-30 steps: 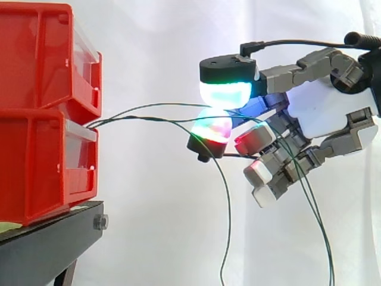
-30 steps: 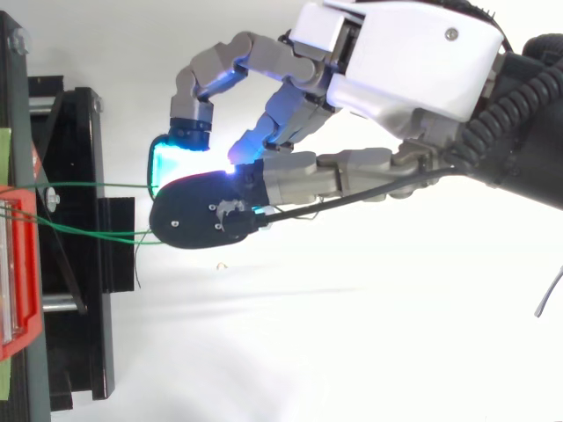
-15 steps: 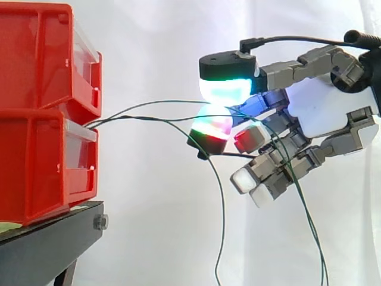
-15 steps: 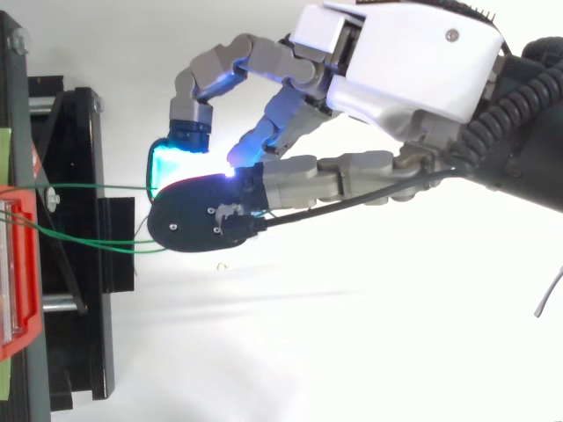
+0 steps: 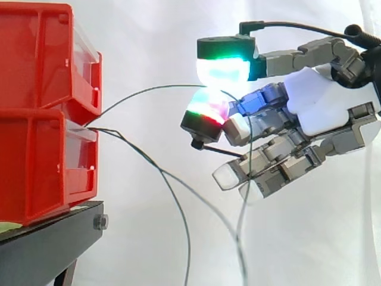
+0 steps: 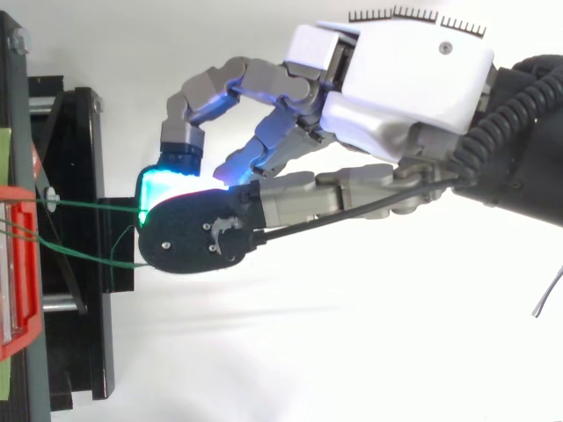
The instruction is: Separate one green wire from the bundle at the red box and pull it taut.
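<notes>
The hand is seen at the right, and one green wire is pinched between two glowing pads, the upper lit green and white, the lower green and red; the remaining fingers are curled loosely beneath. From the pinch the green wire is carried leftwards in a shallow arch, not straight, to the front of the lower red bin. Past the pads its free end is left hanging downwards. Two other wires are seen leaving the same bin and sagging downwards, apart from the pads. An upper red bin is stacked above, both are borne on the black stand, and the white curtain is hung behind.
</notes>
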### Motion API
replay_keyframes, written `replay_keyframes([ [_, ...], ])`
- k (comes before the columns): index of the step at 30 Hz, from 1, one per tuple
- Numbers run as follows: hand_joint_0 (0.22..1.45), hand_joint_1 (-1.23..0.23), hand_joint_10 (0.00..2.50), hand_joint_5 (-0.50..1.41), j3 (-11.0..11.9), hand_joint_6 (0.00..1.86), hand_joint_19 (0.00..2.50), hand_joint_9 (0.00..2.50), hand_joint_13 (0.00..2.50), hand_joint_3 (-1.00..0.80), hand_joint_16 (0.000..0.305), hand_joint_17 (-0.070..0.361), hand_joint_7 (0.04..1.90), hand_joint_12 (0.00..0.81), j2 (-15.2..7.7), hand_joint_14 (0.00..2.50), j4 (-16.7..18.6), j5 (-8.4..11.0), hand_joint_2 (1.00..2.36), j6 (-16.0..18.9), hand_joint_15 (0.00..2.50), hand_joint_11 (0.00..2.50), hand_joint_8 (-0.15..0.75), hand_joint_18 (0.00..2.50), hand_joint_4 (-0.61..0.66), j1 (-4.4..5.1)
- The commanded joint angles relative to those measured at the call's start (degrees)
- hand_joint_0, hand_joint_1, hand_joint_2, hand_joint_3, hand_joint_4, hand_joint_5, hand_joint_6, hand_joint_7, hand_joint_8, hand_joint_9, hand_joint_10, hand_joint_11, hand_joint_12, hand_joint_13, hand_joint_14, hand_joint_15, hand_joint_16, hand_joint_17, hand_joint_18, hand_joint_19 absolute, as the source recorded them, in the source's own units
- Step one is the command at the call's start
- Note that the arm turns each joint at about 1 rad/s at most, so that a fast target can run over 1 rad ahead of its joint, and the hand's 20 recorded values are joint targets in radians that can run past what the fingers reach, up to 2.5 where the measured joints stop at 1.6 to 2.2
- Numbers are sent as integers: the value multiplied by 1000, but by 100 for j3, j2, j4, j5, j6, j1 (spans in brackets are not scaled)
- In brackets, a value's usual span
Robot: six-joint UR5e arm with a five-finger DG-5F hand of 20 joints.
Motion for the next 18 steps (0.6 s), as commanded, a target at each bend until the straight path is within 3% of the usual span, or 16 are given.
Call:
replay_keyframes([
  [1, 595, -757, 20, -126, -8, 889, 404, 1036, 682, -53, 52, 118, 1120, 408, -4, 14, 0, -76, 1014, 39, 404, 793, 259, 588, -43, 2],
  [15, 595, -757, 20, -124, -369, 888, 406, 1042, 682, -47, 53, 120, 1131, 413, -4, 15, 62, -120, 1013, 268, 428, 809, 263, 583, -39, 2],
  [18, 595, -756, 17, -124, -597, 889, 413, 1049, 686, -47, 53, 120, 1128, 415, -4, 15, 176, -261, 1013, 382, 422, 820, 262, 583, -42, 2],
])
